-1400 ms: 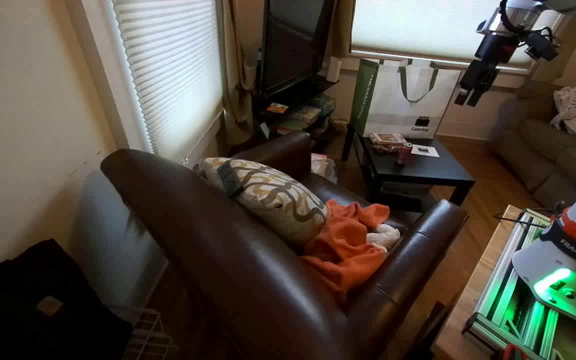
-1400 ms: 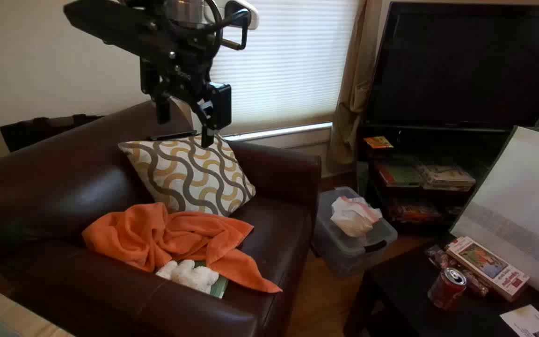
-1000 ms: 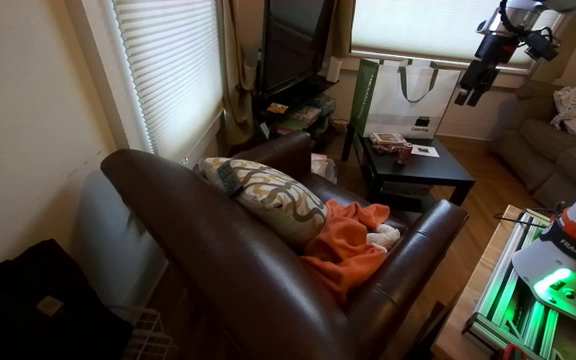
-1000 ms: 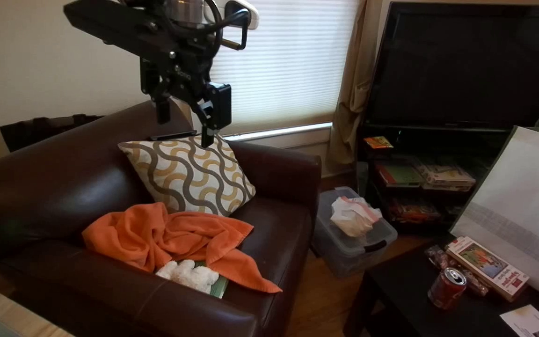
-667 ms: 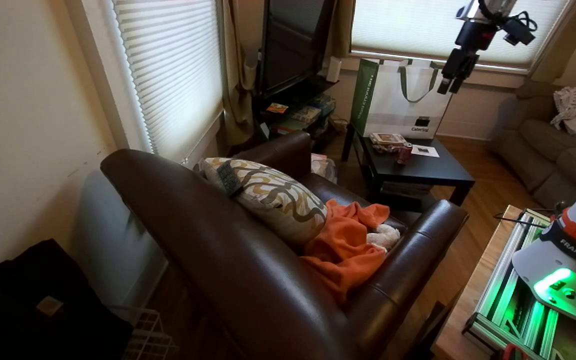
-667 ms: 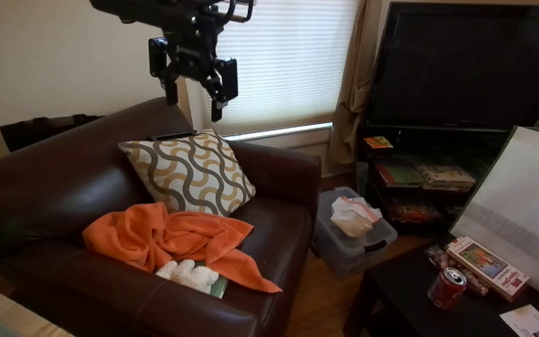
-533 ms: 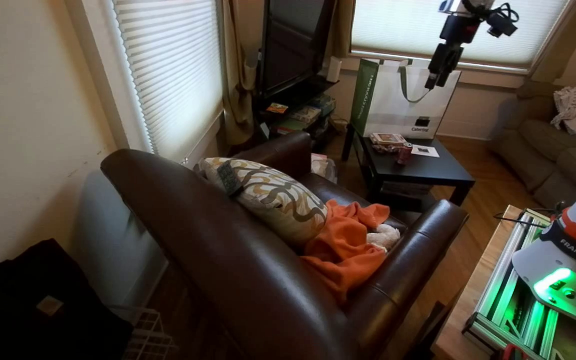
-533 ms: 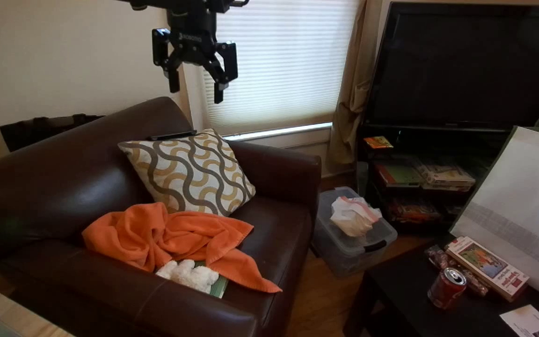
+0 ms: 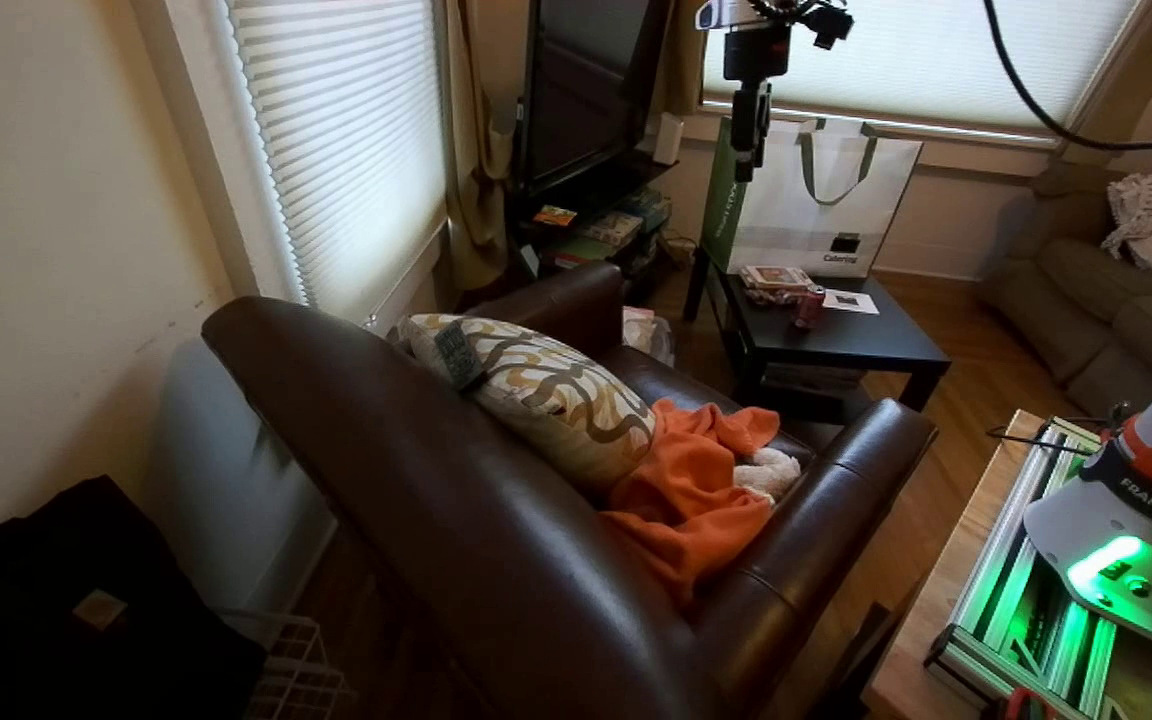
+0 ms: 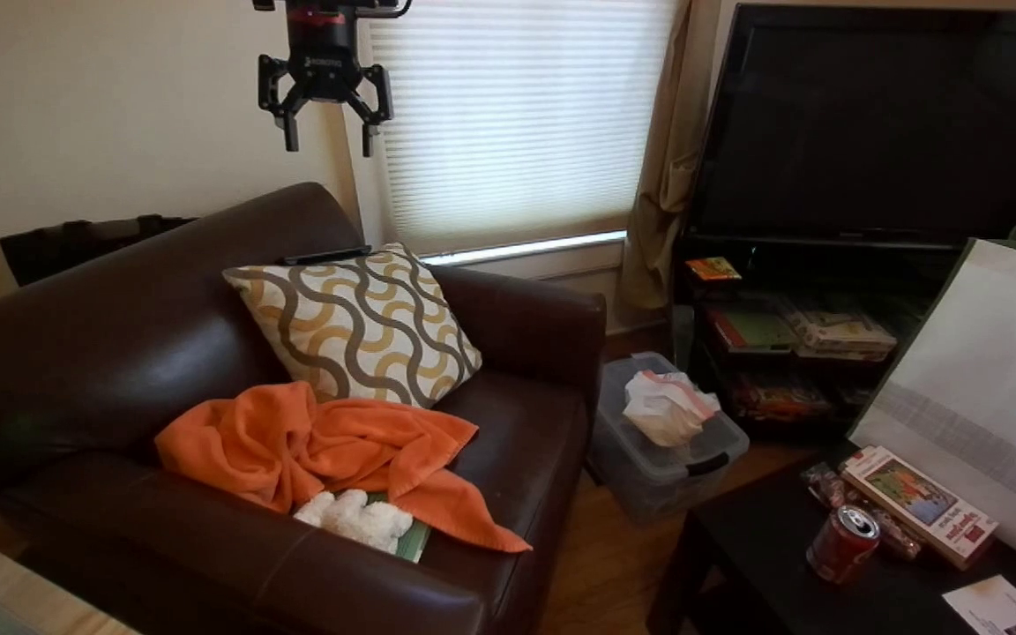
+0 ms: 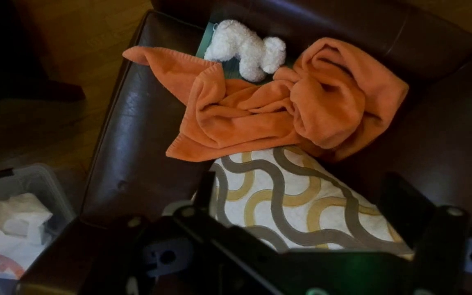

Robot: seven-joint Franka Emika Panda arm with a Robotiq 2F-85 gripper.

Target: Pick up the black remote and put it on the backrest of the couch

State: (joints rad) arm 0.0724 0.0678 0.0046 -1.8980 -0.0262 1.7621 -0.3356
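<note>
Claw (image 10: pixel 330 150) upper left of frame in exterior view, jaws apart; black remote (image 10: pixel 327 257) lower, at top edge of patterned cushion (image 10: pixel 371 326).

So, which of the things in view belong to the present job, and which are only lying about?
For the job:
black remote
couch backrest, where the remote should go
open fingers

Just lying about:
patterned cushion, remote at its top edge
orange blanket
white plush toy
red can
catering bag
</note>
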